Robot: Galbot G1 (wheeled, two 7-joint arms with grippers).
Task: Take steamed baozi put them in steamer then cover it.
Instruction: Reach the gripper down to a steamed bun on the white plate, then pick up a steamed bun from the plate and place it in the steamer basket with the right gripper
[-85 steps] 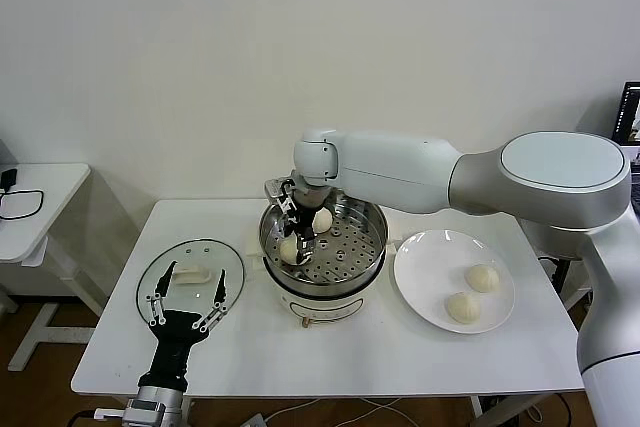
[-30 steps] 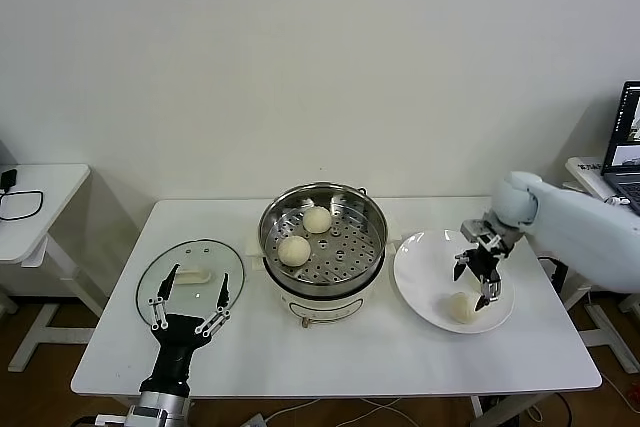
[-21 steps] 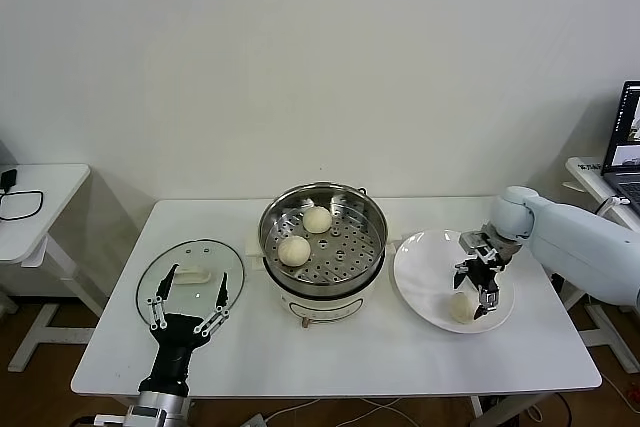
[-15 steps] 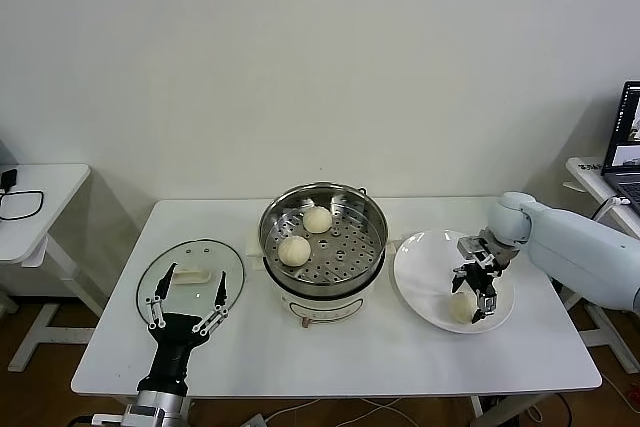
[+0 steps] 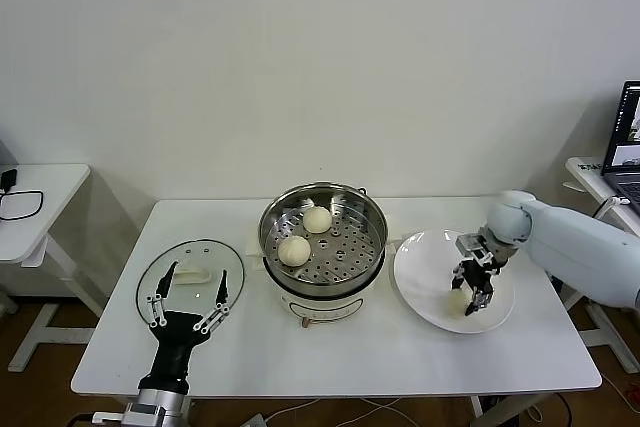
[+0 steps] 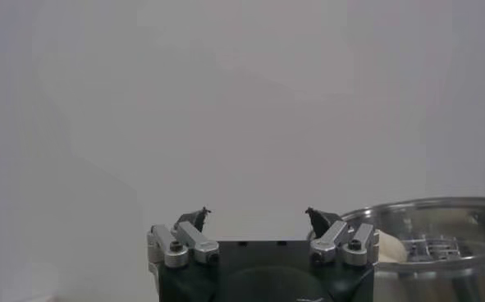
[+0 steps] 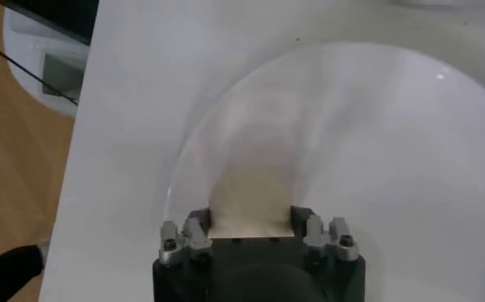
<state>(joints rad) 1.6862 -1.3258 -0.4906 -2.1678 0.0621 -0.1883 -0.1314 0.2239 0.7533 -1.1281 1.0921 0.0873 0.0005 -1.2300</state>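
Two steamed baozi (image 5: 294, 250) (image 5: 317, 219) lie on the perforated tray inside the steel steamer (image 5: 372, 215) at the table's middle. To its right, over the white plate (image 5: 425, 272), my right gripper (image 5: 472, 289) is closing on a third baozi (image 5: 461, 300). In the right wrist view that baozi (image 7: 250, 189) fills the gap between the jaws of the right gripper (image 7: 250, 220), with the plate (image 7: 373, 123) beyond. The glass cover (image 5: 205, 252) lies flat at the left, handle up. My left gripper (image 5: 185, 302) hangs open at its near edge, holding nothing (image 6: 257, 215).
The steamer's rim (image 6: 439, 212) shows beside the left gripper in the left wrist view. A laptop (image 5: 628, 127) stands on a stand at the far right. A small side table (image 5: 30, 197) with a cable is at the far left. The white table's front edge (image 5: 330, 372) runs below everything.
My right gripper came down on the near baozi on the plate and is closing on it. The left arm, the cover and the steamer have not moved.
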